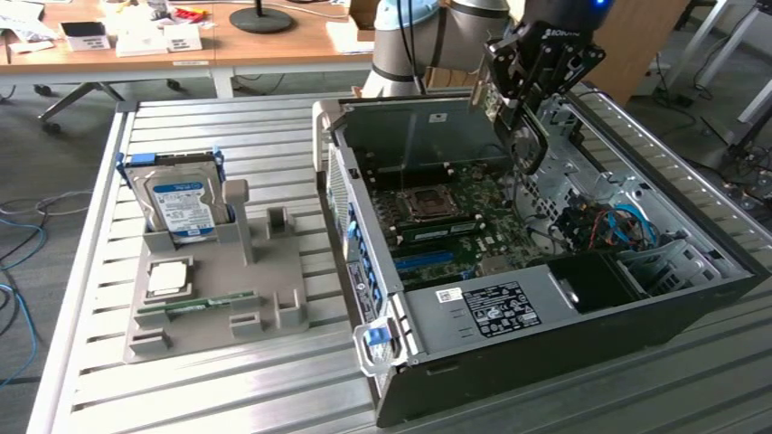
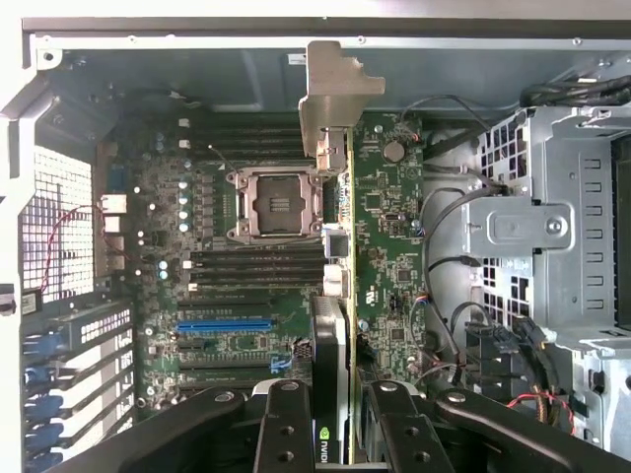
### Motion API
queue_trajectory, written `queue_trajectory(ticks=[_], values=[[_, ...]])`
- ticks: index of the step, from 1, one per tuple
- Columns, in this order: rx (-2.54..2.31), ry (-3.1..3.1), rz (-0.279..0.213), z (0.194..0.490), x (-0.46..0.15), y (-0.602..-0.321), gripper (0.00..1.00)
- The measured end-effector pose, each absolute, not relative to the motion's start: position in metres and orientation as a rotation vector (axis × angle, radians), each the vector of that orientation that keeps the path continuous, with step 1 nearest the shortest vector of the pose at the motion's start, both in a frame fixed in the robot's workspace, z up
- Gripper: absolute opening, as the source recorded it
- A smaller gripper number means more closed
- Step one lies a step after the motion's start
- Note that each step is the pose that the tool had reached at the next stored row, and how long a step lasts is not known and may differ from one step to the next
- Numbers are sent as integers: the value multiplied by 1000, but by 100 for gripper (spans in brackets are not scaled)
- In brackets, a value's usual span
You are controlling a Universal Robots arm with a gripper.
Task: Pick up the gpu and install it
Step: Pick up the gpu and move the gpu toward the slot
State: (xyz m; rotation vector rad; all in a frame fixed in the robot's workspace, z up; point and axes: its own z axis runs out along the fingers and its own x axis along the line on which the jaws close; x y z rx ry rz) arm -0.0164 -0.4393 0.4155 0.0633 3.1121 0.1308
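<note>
Gpu (image 2: 331,335) pinched edge-on in gripper (image 2: 340,436), held over motherboard (image 2: 389,246), 1 o'clock from CPU socket (image 1: 422,203) in exterior view. Judged light, stiff, fragile; edges best gripped, not fan.

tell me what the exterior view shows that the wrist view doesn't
Exterior view: a silver blue-labelled hard drive standing in a grey plastic holder tray on the exterior view's left, a narrow green memory stick lying in it.
Wrist view: the thin black gpu card edge-on, silver metal bracket at one end, the black end effector closed on it over the board.
Both: the open black computer case and the green motherboard with its square silver processor socket.
</note>
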Motion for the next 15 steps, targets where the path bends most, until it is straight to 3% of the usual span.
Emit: queue_trajectory(ticks=[15], values=[[63,3112,131,415,1,-438,27]])
